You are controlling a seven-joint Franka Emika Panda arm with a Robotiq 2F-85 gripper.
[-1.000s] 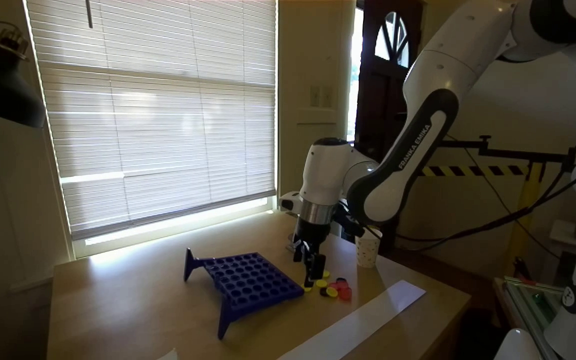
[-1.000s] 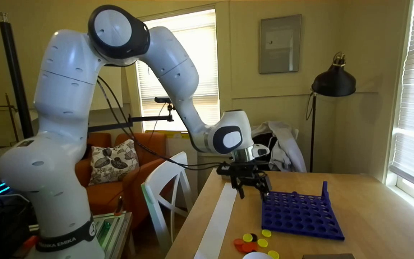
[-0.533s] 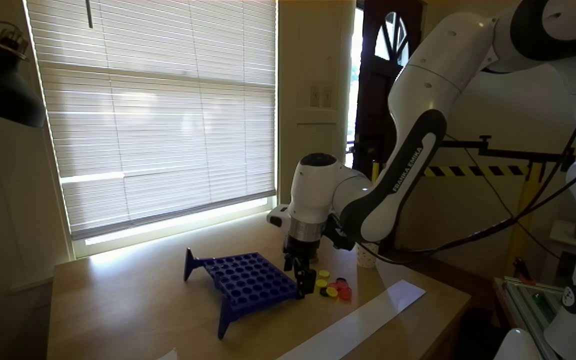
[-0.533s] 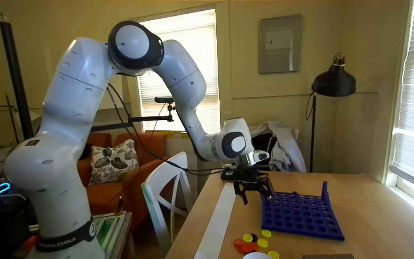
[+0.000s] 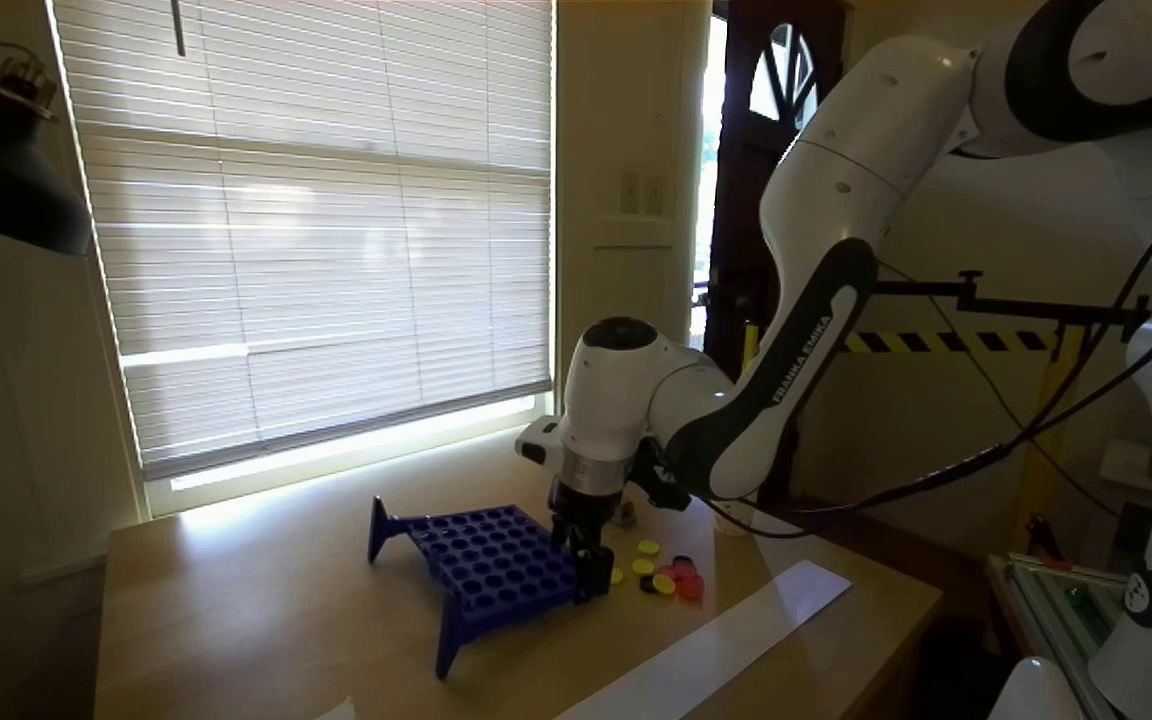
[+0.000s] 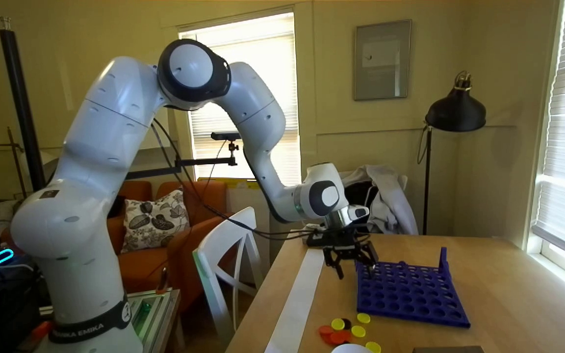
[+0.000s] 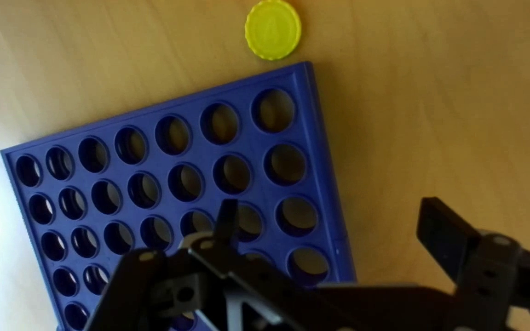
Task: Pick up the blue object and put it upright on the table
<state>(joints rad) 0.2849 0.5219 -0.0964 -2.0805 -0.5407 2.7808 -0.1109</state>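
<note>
The blue rack (image 5: 516, 607) lies tilted on the tan table (image 5: 266, 600), one end raised on its legs and the opposite end low near my gripper. It also shows in an exterior view (image 6: 412, 316) and in the wrist view (image 7: 322, 170). My gripper (image 5: 578, 565) is open and empty at the rack's low edge; it also shows in an exterior view (image 6: 356, 273). In the wrist view, the gripper (image 7: 331, 209) straddles that edge: one finger is over the holes, the other beyond the edge over the table. Whether a finger touches the rack cannot be told.
Yellow discs (image 6: 358, 331) and red discs (image 6: 340, 337) lie near the rack; one yellow disc (image 7: 273, 30) is close to its corner. A white cup (image 6: 351, 348) stands beyond them. A white paper strip (image 5: 716, 655) runs along the table. A white chair (image 6: 228, 260) stands beside the table.
My gripper has moved down and toward the rack, from beside its low end to over its edge. The jaws stay open. The rack and discs have not moved.
</note>
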